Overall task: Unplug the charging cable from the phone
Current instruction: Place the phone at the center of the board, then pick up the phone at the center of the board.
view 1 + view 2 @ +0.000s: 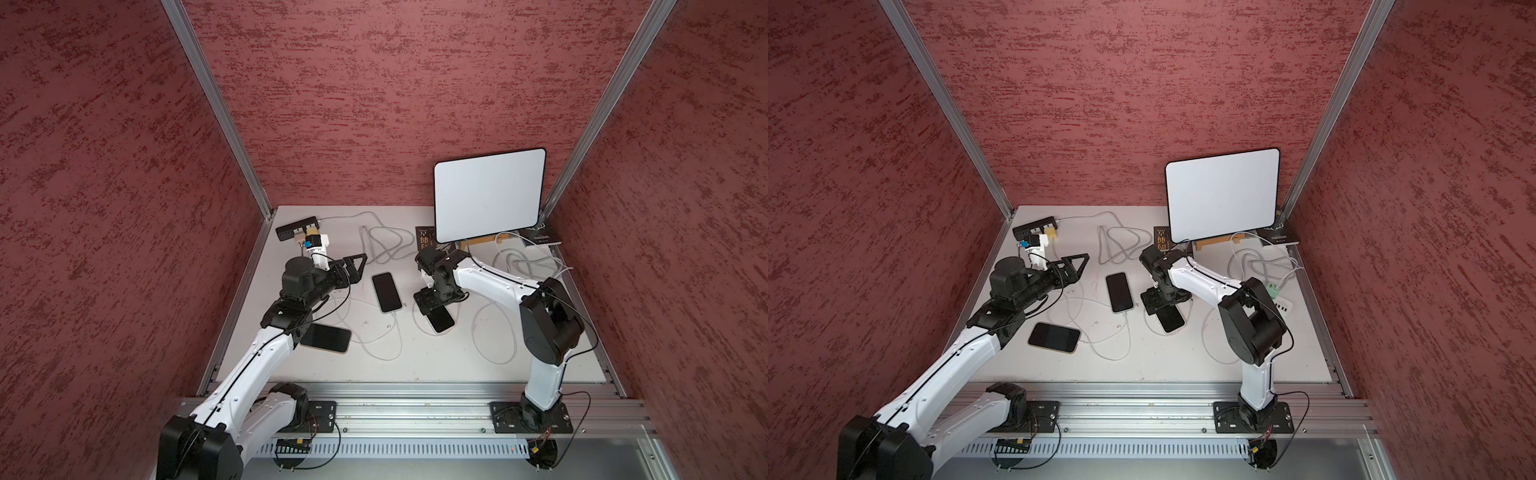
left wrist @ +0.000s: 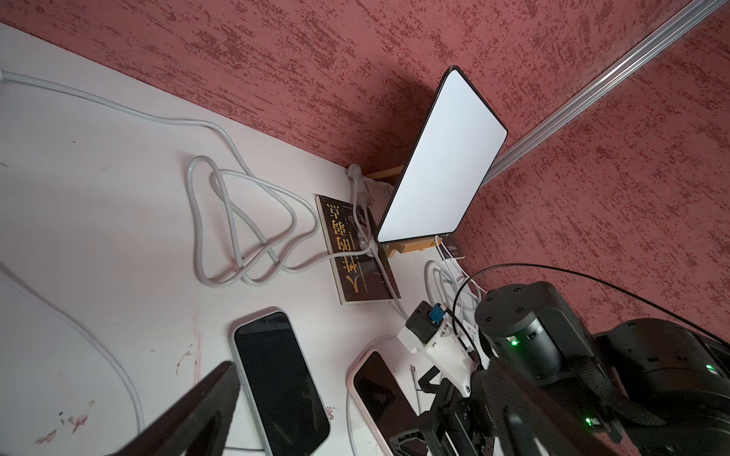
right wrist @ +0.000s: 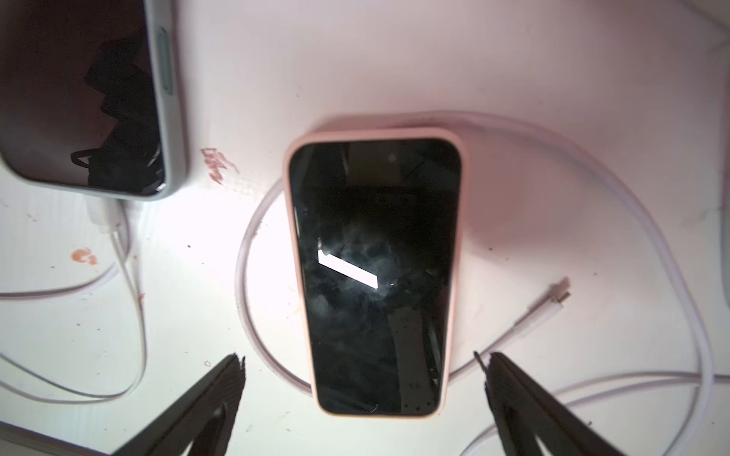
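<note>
- The right wrist view best shows the charging cable (image 3: 243,268) and its plug (image 3: 555,298). The plug lies loose on the table (image 3: 395,59), just beside the pink-cased phone (image 3: 375,276) and not in it. In both top views the right arm covers that spot.
- The same view shows the right gripper (image 3: 360,359) spread wide and empty, with its dark fingers (image 3: 213,395) flanking the phone's near end.
- The top views give the layout. The pink-cased phone lies mid-table, with a grey-cased phone (image 1: 387,292) just beside it. A third phone (image 1: 326,337) is partly hidden by the left arm.
- A white connector (image 3: 103,215) sits in the grey-cased phone's end.
- The left gripper (image 1: 356,266) hangs open, holding nothing, near the grey-cased phone. Its wrist view catches both fingers (image 2: 197,414).
- The cable curls around the pink-cased phone, so bare table lies mainly toward the front edge. A book (image 2: 355,252) and a leaning tablet (image 1: 489,194) crowd the back.
- The phone screens are glossy black with rounded corners. The table is matt white with reddish stains, and the walls (image 1: 374,104) are rough, mottled red.
</note>
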Action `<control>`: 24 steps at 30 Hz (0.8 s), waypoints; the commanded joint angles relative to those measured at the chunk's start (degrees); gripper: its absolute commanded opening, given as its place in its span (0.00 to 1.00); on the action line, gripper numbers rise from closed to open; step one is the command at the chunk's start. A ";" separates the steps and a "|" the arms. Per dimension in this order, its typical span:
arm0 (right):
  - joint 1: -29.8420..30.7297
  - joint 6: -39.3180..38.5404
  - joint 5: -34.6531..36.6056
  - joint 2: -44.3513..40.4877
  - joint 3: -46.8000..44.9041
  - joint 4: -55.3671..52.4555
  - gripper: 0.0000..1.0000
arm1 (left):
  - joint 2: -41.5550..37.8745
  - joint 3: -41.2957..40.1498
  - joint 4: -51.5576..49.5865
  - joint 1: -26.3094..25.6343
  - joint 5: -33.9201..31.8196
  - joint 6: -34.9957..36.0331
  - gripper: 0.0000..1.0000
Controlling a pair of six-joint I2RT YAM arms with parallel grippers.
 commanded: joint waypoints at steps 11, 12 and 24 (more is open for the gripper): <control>5.45 7.55 1.82 1.03 5.26 9.39 0.99 | -3.63 1.12 -3.64 0.66 -5.75 0.39 1.00; 5.95 8.13 1.91 1.49 5.77 10.14 0.99 | -3.65 1.09 -3.63 0.71 -5.84 0.41 1.00; 11.02 12.18 9.04 8.58 11.56 15.43 0.99 | -4.10 0.76 -3.97 1.00 -6.41 0.24 1.00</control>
